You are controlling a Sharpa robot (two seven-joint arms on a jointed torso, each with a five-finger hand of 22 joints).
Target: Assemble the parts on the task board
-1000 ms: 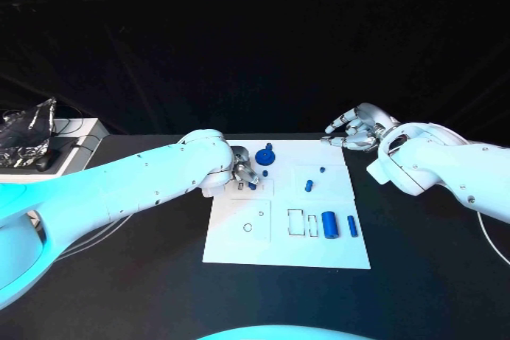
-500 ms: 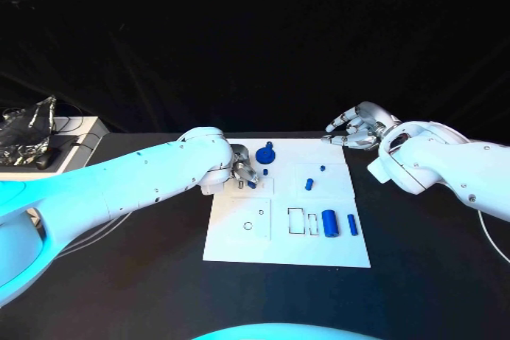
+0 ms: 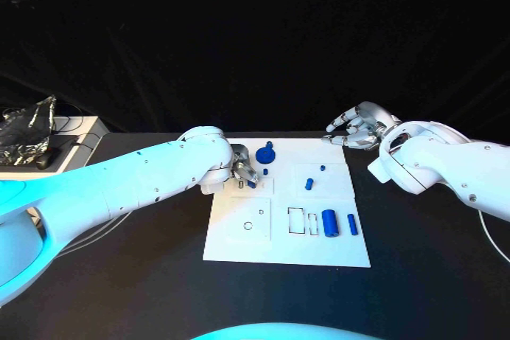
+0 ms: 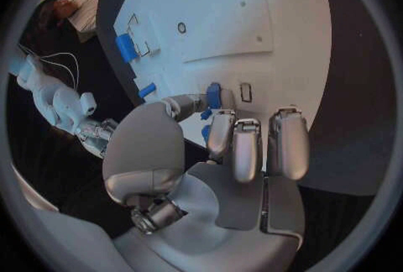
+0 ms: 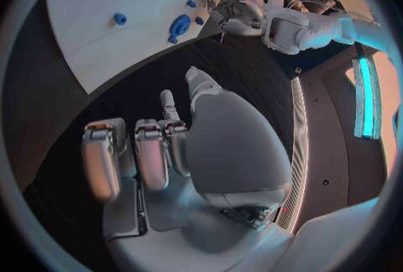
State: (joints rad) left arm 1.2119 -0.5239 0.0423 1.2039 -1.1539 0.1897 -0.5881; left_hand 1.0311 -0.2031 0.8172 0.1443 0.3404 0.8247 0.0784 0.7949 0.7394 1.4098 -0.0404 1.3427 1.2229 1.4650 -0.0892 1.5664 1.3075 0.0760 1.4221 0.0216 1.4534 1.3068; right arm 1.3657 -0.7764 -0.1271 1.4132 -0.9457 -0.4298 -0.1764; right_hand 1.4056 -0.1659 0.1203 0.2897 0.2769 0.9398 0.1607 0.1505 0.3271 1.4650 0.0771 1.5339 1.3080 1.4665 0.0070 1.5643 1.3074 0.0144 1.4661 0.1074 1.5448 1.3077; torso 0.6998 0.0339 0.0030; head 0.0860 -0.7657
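Left robot hand (image 3: 243,175) sits low over the task board (image 3: 287,248), upper-left area. From the left wrist view I see a small blue part (image 4: 213,95) pinched between thumb and a finger, just beside a small rectangular slot (image 4: 246,92). My guess: it is held there to go into that slot or a hole close by.

Right robot hand (image 3: 356,130) hovers off the board's far right corner over the black surface (image 3: 127,281), fingers curled in, holding nothing. Parked clear, I judge, to leave the left arm room.

Count from the head view, loose blue pieces on the board: one round knob piece (image 3: 264,155), three short pegs (image 3: 308,184), one thick cylinder (image 3: 331,223), one thin bar (image 3: 351,225). With the held one, seven in all. A tiny blue bit near the left fingers, unsure.
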